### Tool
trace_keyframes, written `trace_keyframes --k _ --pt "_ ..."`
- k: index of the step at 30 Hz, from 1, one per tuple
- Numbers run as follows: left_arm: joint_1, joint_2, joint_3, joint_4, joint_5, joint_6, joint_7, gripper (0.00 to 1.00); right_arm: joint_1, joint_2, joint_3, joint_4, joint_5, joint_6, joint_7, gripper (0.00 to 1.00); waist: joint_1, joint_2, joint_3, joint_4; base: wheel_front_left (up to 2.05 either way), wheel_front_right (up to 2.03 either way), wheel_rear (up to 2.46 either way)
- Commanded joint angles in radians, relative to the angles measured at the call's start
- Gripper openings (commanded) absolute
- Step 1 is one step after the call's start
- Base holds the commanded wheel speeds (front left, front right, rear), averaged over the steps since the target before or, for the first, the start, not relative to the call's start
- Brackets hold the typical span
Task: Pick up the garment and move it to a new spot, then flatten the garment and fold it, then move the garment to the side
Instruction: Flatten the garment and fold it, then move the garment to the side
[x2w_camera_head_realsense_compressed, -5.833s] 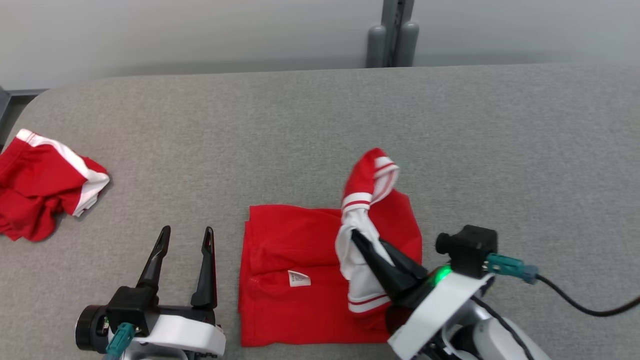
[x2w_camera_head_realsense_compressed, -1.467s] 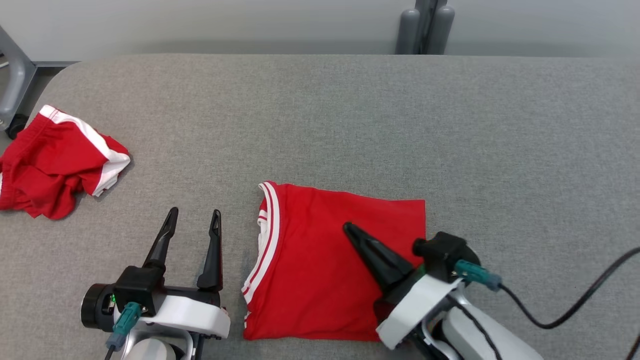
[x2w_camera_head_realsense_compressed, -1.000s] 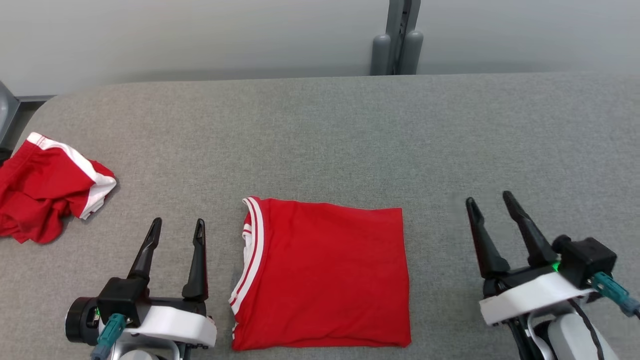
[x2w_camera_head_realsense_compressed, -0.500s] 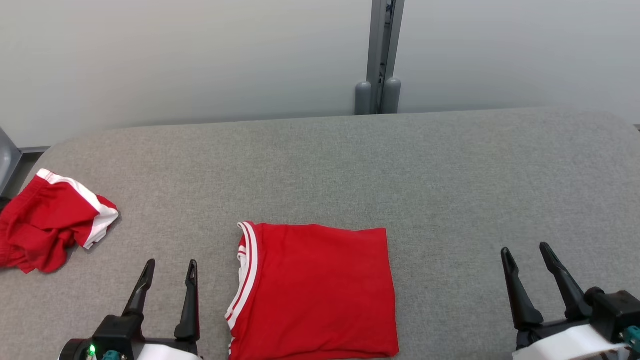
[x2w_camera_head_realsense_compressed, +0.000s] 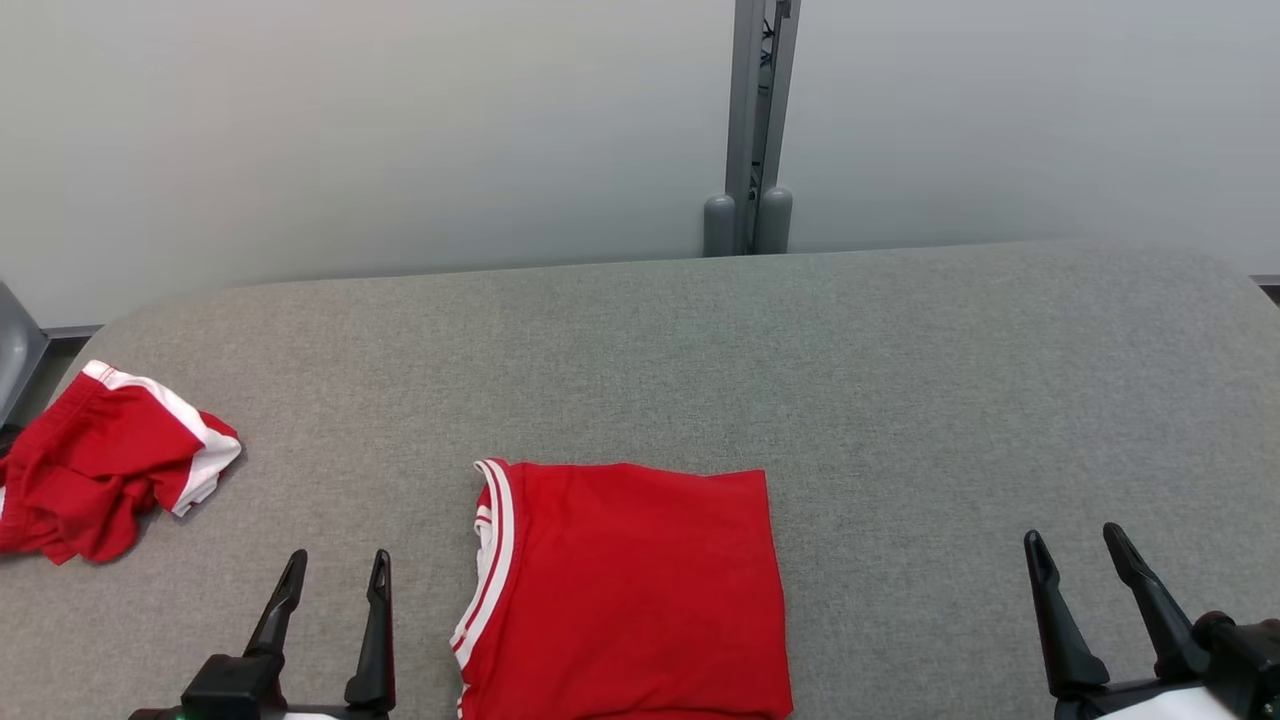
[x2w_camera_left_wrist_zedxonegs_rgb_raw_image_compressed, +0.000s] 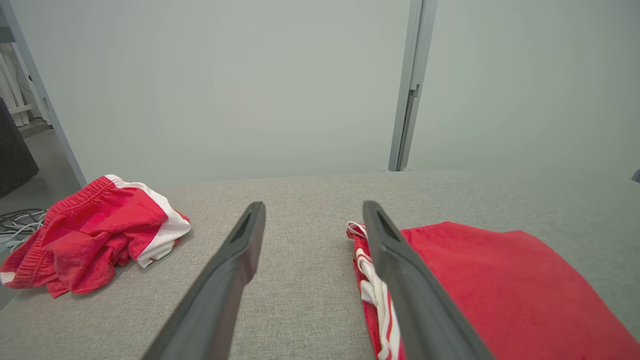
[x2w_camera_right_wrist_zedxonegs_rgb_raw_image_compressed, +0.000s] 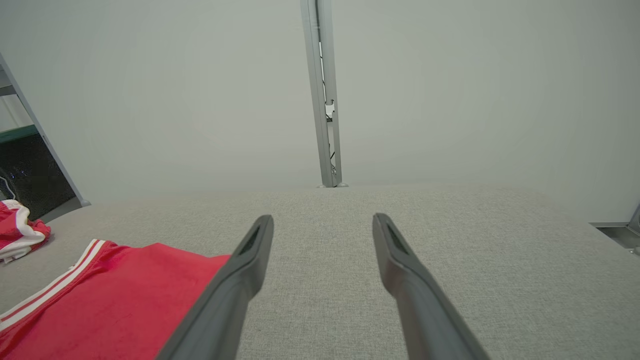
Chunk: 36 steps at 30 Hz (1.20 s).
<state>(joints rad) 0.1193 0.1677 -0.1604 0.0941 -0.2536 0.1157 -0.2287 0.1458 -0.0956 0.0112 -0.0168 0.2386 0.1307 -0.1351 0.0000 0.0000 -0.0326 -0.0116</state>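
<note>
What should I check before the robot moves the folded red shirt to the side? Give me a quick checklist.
1. The folded red shirt lies flat on the table: ok.
2. The left gripper is open and empty: ok.
3. The right gripper is open and empty: ok.
4. Both grippers are apart from the shirt: ok.
5. The crumpled red garment at far left lies apart from the shirt: ok.
6. The shirt's near edge is tidy: cannot tell, as the head view's bottom edge cuts it off.
</note>
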Motion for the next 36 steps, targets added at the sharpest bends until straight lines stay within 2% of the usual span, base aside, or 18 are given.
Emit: trace_keyframes --k 1,26,31,36 --pt "0.009 0.006 0.002 -0.004 -0.006 0.004 0.001 1.00 0.006 -0.003 -0.005 -0.007 -0.003 0.000 0.004 1.00 0.0000 0.0000 0.001 0.001 0.00 0.00 0.00" --pt "-0.010 0.021 -0.014 -0.001 -0.020 0.011 0.013 1.00 -0.010 0.009 -0.003 0.002 -0.002 0.000 -0.005 1.00 0.0000 0.0000 0.014 0.023 0.00 0.00 0.00" --pt "-0.050 0.021 -0.028 -0.012 -0.012 0.001 0.011 1.00 -0.056 0.000 0.037 0.065 0.027 0.000 -0.012 1.00 0.0000 0.0000 0.057 0.060 0.00 0.00 0.00" --pt "-0.101 0.012 -0.046 -0.010 -0.005 -0.010 0.000 1.00 -0.140 -0.009 0.128 0.213 0.062 0.000 -0.029 1.00 0.0000 0.0000 0.118 0.112 0.00 0.00 0.00"
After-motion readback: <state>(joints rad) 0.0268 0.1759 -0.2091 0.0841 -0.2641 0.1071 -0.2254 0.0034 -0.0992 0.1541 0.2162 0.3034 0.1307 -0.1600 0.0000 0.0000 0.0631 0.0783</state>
